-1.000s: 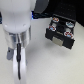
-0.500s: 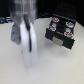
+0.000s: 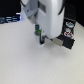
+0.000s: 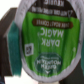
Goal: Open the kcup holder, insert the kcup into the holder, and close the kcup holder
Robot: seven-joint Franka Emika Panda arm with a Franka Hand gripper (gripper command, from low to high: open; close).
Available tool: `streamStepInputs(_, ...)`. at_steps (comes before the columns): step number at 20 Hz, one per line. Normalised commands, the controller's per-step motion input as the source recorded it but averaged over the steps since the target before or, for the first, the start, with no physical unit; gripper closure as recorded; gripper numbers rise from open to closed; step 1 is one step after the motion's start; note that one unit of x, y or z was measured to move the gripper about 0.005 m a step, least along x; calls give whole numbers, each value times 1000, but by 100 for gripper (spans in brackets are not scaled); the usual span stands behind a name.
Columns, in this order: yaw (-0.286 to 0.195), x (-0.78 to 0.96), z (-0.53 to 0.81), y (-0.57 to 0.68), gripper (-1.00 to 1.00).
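The kcup (image 4: 46,42) fills the wrist view, its green printed lid facing the camera. A teal finger pad (image 4: 13,47) presses on one side of it, so my gripper (image 4: 46,48) is shut on the kcup. In the exterior view the gripper (image 3: 41,40) hangs low over the white table with a bit of the green kcup (image 3: 37,33) showing at it. The black kcup holder (image 3: 68,38) stands just to the exterior view's right of the gripper, partly hidden by the arm. The blur hides whether its drawers are open.
The white table (image 3: 25,62) spreads across the front of the exterior view. Dark equipment (image 3: 7,20) lines the back at that view's left. The white arm (image 3: 50,15) covers the upper middle and part of the holder.
The arm has swung from the exterior view's left toward its right and farther back, ending close beside the kcup holder. The holder has not moved.
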Motion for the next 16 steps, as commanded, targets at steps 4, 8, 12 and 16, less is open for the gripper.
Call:
streamStepInputs(4,56,-127,414,564,100)
streamStepInputs(8,41,-181,315,580,100)
streamStepInputs(12,44,-260,179,561,100)
streamStepInputs(16,61,-262,92,537,100)
